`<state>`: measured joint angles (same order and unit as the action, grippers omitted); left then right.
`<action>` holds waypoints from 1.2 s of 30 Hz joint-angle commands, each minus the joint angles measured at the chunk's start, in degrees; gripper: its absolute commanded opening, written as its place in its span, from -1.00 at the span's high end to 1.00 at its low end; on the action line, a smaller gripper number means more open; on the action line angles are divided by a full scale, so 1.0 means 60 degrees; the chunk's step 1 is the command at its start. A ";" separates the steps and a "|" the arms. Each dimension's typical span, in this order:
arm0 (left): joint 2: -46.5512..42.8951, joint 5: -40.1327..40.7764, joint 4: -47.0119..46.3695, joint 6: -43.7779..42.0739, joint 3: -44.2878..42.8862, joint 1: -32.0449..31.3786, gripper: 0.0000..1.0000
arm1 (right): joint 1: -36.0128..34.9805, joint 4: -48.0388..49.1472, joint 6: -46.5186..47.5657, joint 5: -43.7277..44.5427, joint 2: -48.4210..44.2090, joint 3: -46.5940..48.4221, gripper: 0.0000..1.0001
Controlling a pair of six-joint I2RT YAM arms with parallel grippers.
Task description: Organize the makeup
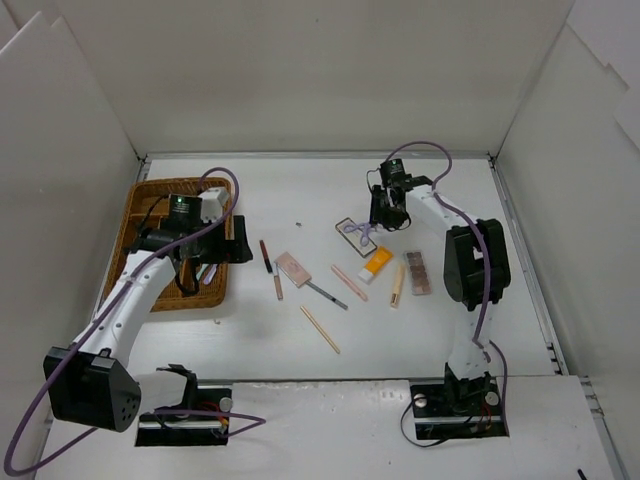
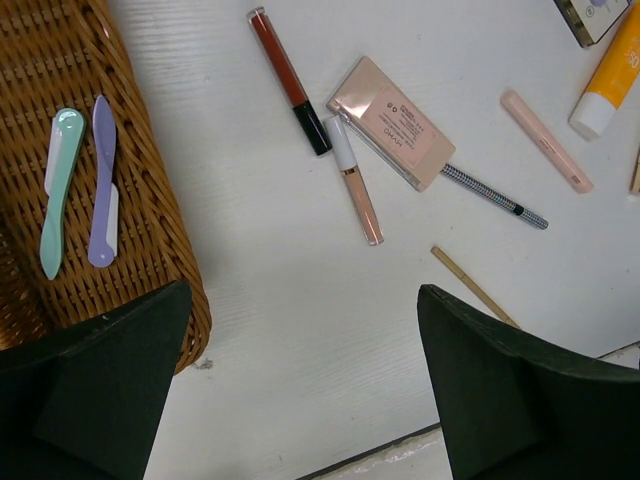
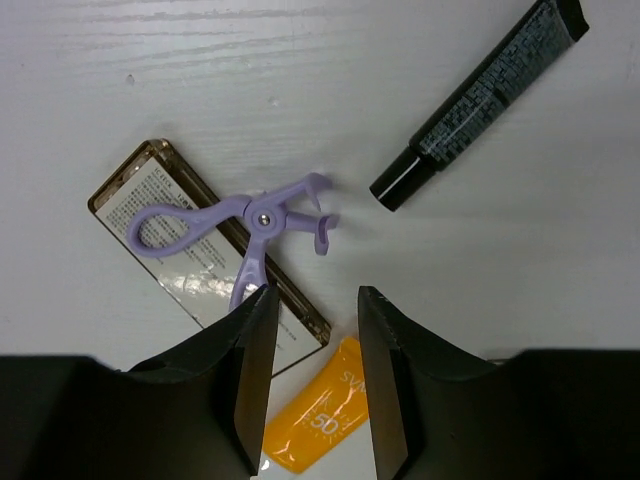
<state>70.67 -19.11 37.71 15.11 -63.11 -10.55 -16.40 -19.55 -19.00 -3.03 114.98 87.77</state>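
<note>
Your left arm is folded back hard at the elbow by the near-left corner. The forearm climbs toward 12 o'clock and the wrist turns to 3 o'clock, so the left hand point(image 1: 238, 243) hangs over the right rim of the wicker tray point(image 1: 140, 200). That hand is released, fingers spread wide with nothing in them. Its wrist cam shows a mint spatula point(image 2: 58, 190) and a lilac spatula point(image 2: 103, 180) lying side by side in the tray.

Your right arm stands tall at the elbow, then reaches out toward 11 o'clock, with the right hand point(image 3: 310, 310) pointing down over the purple curler point(image 3: 255, 218). The curler lies on top of the mirror point(image 3: 205, 285). The fingers are only a narrow gap apart and I can't see anything pinched between them. One curler handle runs right up to the left finger.

The rest of the makeup is loose on the desk point(image 1: 420, 340). The orange tube point(image 3: 320, 420) sits at 6 o'clock from the curler and a black tube point(image 3: 480, 100) at 2 o'clock. The pink compact point(image 2: 392, 122) is mid-desk, touching a peach gloss point(image 2: 358, 185) and beside a red gloss point(image 2: 288, 75). The brown palette point(image 1: 417, 272) lies at 3 o'clock of the orange tube.
</note>
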 commanded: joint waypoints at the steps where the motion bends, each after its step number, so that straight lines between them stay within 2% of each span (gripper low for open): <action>1: -0.0221 -0.0549 -0.1026 -0.0131 0.0190 -0.0029 -0.82 | 0.0111 0.0226 0.0135 -0.0067 0.0186 0.0912 0.31; 7: 0.0071 -0.0507 -0.0925 -0.0146 -0.0056 -0.0029 -0.82 | 0.0404 0.0226 0.0252 -0.0374 0.0831 0.1427 0.34; 19: 0.0921 -0.0564 -0.0793 -0.0175 -0.0863 -0.0029 -0.82 | 0.0493 0.0270 0.0516 -0.0843 0.1242 0.1237 0.46; 25: 0.1301 -0.0768 -0.0895 -0.0146 -0.1185 -0.0029 -0.82 | 0.0522 0.0329 0.0721 -0.1004 0.1316 0.1266 0.73; 26: 0.1403 -0.0813 -0.0852 -0.0131 -0.1243 -0.0029 -0.82 | 0.0508 0.0329 0.0794 -0.1019 0.1301 0.1266 0.84; 29: 0.1536 -0.1033 -0.0880 -0.0088 -0.1449 -0.0116 -0.82 | 0.0537 0.0343 0.1027 -0.1048 0.1199 0.1295 1.00; 36: 0.1668 -0.1457 -0.1012 0.0030 -0.1873 -0.0205 -0.82 | 0.0406 0.0373 0.1716 -0.1019 0.0350 0.1018 1.00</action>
<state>81.12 -25.32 34.79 15.20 -70.28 -11.20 -13.52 -18.17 -11.97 -8.88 123.35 94.15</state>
